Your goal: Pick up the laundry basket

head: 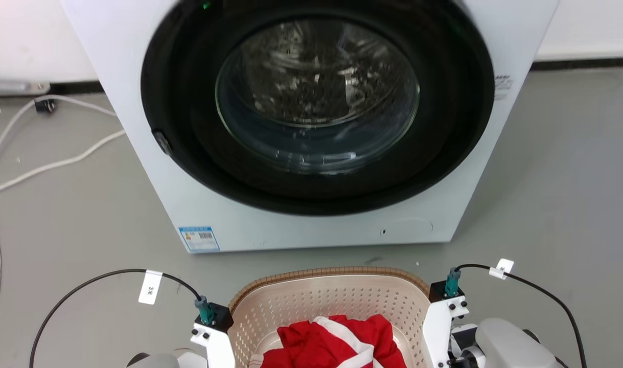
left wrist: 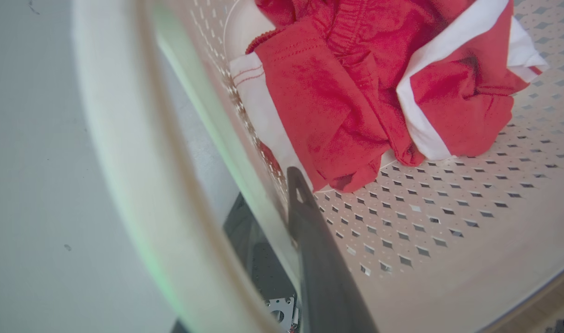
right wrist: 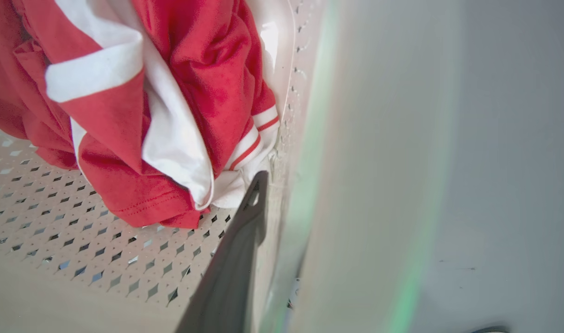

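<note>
Head view: grasp step, with left gripper [left wrist: 270, 196] and right gripper [right wrist: 269, 185] straddling opposite walls of the laundry basket [head: 331, 299], both clamped; we next need a level lift.

Cream walls with a hole pattern and a brown woven-look rim are seen on the laundry basket [head: 331, 301]. Garment [head: 342, 340]: red, banded white. Washing machine [head: 316, 230]: white, door ringed black.

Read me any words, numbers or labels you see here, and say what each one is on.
"3米": white tag on the left arm's black cable.
Blue sticker on the washing machine: too small to read.
Grey print at the machine's right edge: blurred.
Second tag on the right arm's cable: unreadable.
</note>
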Robot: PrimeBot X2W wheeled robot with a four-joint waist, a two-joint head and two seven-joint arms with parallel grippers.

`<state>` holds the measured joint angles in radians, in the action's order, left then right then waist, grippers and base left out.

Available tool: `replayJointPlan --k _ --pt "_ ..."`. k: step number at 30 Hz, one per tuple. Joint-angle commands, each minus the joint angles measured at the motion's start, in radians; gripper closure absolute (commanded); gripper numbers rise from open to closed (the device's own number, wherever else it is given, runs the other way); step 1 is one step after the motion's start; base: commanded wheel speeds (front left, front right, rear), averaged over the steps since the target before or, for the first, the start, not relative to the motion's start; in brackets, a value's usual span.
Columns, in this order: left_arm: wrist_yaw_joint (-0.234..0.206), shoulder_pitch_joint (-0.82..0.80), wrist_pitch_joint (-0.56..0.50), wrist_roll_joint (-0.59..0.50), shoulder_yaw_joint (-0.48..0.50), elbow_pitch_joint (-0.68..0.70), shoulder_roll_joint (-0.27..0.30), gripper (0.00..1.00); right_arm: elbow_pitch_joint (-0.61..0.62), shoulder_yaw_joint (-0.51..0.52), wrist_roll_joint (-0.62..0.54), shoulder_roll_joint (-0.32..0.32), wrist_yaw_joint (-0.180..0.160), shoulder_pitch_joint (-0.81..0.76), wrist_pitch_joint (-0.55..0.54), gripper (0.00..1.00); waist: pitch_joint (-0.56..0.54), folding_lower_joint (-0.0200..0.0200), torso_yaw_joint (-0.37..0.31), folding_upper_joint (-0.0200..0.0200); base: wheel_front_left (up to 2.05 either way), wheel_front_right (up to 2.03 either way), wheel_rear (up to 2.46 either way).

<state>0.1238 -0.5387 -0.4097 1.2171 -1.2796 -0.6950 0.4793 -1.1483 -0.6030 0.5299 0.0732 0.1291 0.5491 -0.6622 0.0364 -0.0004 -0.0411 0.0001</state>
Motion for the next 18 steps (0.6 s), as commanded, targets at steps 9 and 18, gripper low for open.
replayJointPlan --k 9,18 --pt "0.011 0.032 -0.035 -0.002 0.000 0.058 0.034 1.00 0.076 -0.078 0.082 0.057 0.003 -0.060 -0.062 1.00 -0.087 0.0004 0.001 -0.0001 0.00 0.00 0.00" --pt "0.012 0.102 -0.053 -0.003 -0.001 0.090 0.044 1.00 0.118 -0.138 0.139 0.109 0.003 -0.106 -0.082 1.00 -0.119 0.0004 0.004 -0.0001 0.00 0.00 0.00"
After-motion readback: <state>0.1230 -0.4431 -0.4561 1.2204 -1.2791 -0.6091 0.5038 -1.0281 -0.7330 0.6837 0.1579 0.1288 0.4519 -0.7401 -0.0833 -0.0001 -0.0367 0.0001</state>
